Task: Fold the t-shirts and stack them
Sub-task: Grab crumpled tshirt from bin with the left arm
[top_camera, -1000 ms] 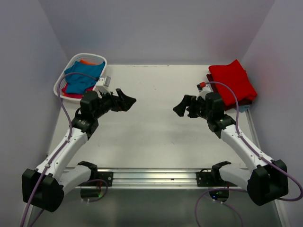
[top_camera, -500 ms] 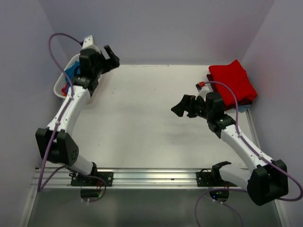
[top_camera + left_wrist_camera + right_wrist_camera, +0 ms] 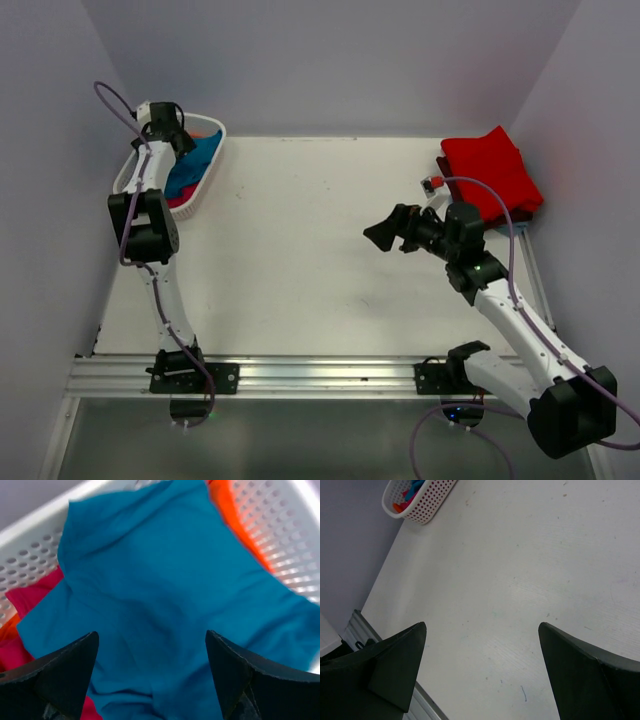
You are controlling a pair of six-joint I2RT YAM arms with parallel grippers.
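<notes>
Teal t-shirt [image 3: 165, 605] under left fingers [image 3: 55, 675], newly arrived over basket [image 3: 30, 555]

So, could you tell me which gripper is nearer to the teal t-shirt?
Left. The left gripper hangs open directly over the teal t-shirt in the basket; the right gripper is open over the table, far across.

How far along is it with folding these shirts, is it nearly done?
Not nearly. Done: a folded red t-shirt lies at the table's far right, with maroon cloth showing beneath it. In hand: the left gripper hangs open over the teal t-shirt in the basket, not yet gripping; the right gripper hovers open and empty. Left: that one, plus the orange cloth and magenta cloth beside it.
</notes>
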